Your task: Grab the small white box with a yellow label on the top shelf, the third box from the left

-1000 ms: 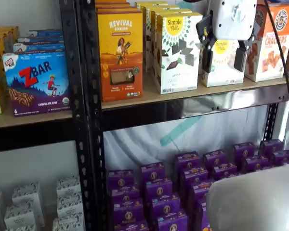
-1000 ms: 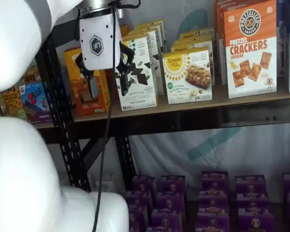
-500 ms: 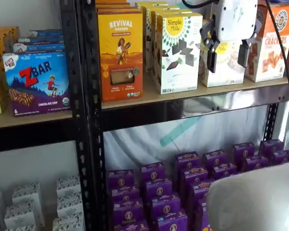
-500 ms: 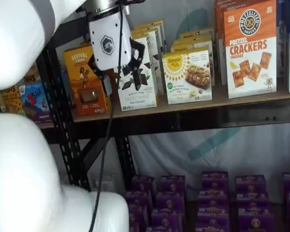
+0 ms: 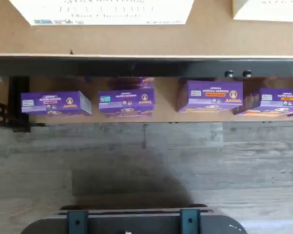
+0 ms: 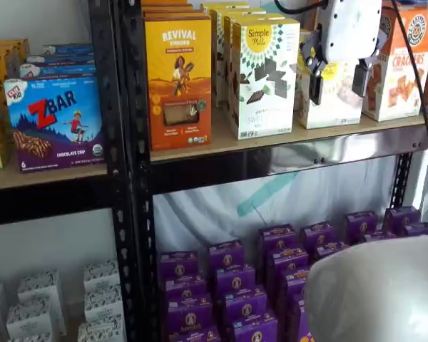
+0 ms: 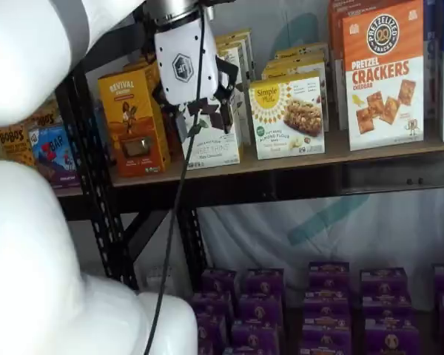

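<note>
While the arm is hanging in front of the shelves, the gripper point(image 6: 337, 78) is showing a plain gap between its 2 black fingers point(image 6: 316, 87), spread wide and holding nothing. In a shelf view it is sitting right in front of the small white box point(image 6: 334, 103), whose yellow round logo is peeking out between the fingers. In a shelf view the gripper point(image 7: 206, 120) is overlapping the taller white carton point(image 7: 214, 140) with dark shapes, and the small white box point(image 7: 287, 115) is standing just beside that carton on the top shelf point(image 7: 370, 154). The orange crackers carton point(image 7: 382, 74) is standing on the small box's other side. Below, purple boxes point(image 6: 228, 281) are lying in rows, and the wrist view is looking down on several of them point(image 5: 127, 101).
</note>
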Robot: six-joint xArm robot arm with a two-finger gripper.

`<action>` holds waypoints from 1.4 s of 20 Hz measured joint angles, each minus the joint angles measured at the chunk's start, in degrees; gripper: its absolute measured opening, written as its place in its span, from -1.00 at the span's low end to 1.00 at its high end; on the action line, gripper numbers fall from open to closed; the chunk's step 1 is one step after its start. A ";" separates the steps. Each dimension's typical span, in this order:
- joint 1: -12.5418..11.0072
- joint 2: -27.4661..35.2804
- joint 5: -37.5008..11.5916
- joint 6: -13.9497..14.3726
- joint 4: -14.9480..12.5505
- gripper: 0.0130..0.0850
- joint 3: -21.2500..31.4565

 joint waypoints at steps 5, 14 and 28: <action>-2.93 1.70 -1.77 -2.59 1.28 1.00 -0.42; -5.36 3.81 -3.96 -4.89 1.91 1.00 -0.97; -10.69 8.53 -7.96 -9.85 3.70 1.00 -4.96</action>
